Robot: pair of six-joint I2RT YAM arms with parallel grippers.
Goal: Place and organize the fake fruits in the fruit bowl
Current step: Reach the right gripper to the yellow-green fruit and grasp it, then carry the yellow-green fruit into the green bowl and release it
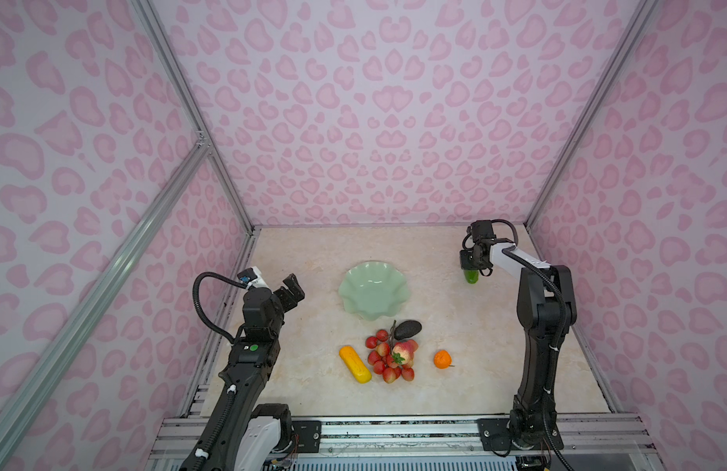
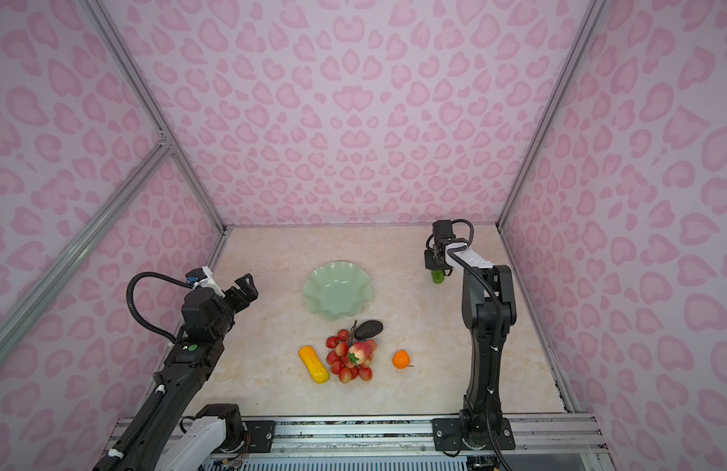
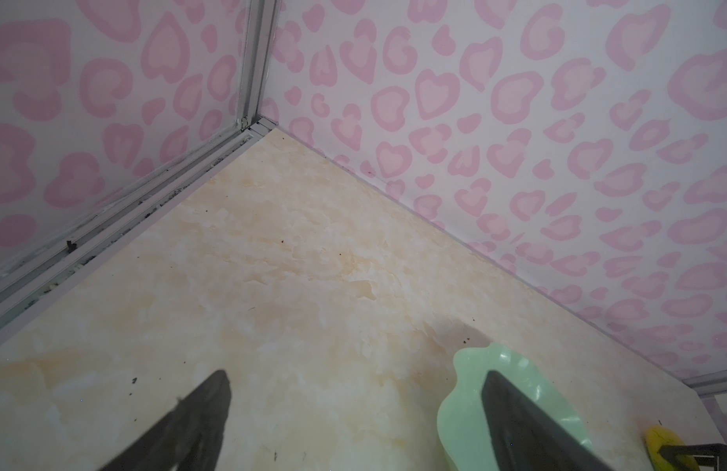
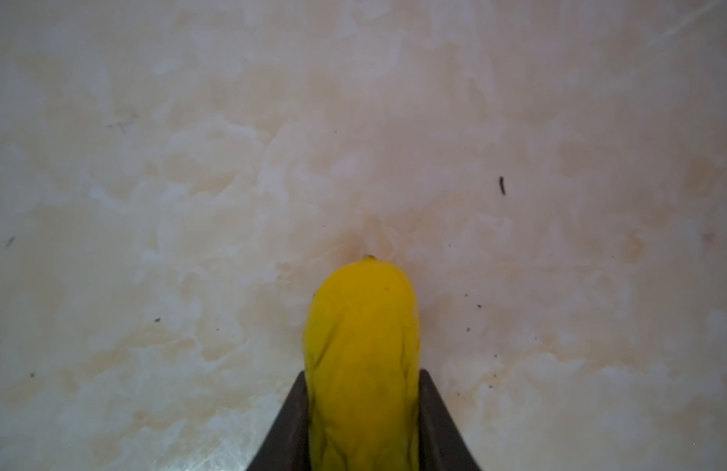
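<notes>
R gripper (image 1: 472,270) is clamped tight on the yellow-green fruit (image 4: 362,346), right of centre in both top views and well apart from the green bowl (image 1: 372,293) mid-frame. L gripper (image 1: 291,291) hangs wide open, holding nothing, left of the bowl. Below the bowl lie the yellow-orange fruit (image 1: 355,364), berries (image 1: 381,359), peach (image 1: 403,350), avocado (image 1: 408,329) & orange (image 1: 442,359).

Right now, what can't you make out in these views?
- Yellow-green fruit: in both top views the right end effector hides all but its tip; the right wrist view's bottom edge crops its rear.
- Whether it touches the table: cannot tell.
- Fruit bowl: left wrist view, a finger covers part, the bottom edge crops it.
</notes>
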